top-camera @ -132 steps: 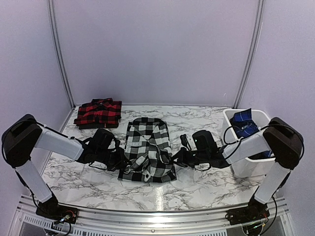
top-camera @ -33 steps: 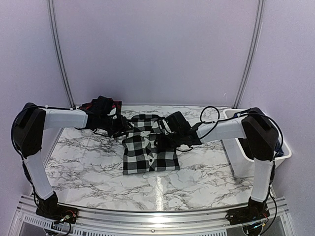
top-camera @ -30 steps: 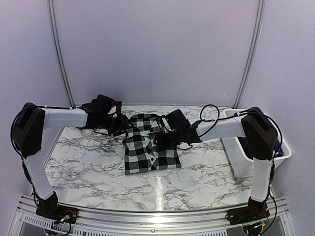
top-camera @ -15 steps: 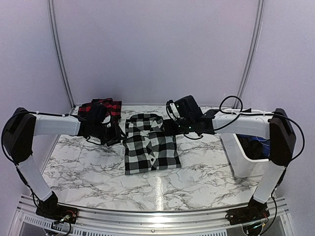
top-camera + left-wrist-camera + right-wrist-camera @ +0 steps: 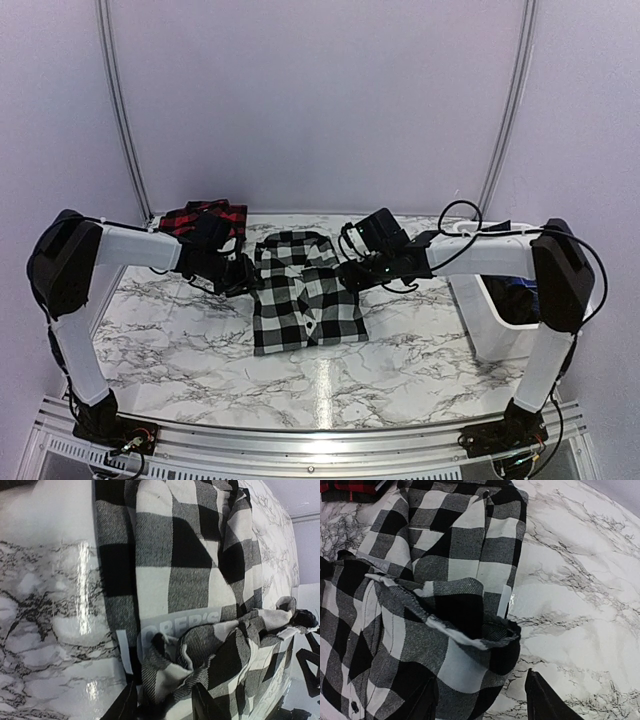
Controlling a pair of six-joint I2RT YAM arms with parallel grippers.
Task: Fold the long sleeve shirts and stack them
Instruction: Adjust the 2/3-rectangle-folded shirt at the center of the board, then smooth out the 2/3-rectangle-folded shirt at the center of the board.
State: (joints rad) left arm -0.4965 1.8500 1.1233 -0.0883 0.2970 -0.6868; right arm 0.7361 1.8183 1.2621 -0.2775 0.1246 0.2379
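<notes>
The black-and-white checked long sleeve shirt (image 5: 300, 300) lies folded in the middle of the table, collar toward the back. White block letters (image 5: 180, 622) show on it in the left wrist view. The red-and-black shirt (image 5: 190, 218) lies folded at the back left. My left gripper (image 5: 243, 277) is low at the shirt's left edge. Its fingers (image 5: 125, 707) stand apart, astride a bunched fold of the checked cloth (image 5: 185, 570). My right gripper (image 5: 348, 272) is at the shirt's right edge. It hangs open (image 5: 485, 702) over a turned-up corner of the shirt (image 5: 455, 550).
A white bin (image 5: 480, 320) stands at the right edge of the marble table with dark blue cloth inside. The red shirt's edge (image 5: 350, 487) shows at the top left of the right wrist view. Frame posts rise at the back corners.
The shirt's near half was folded up toward the collar. Both grippers then let go and drew outward. Now each has come back in, low at its own edge of the shirt, and the left jaws are closing.
</notes>
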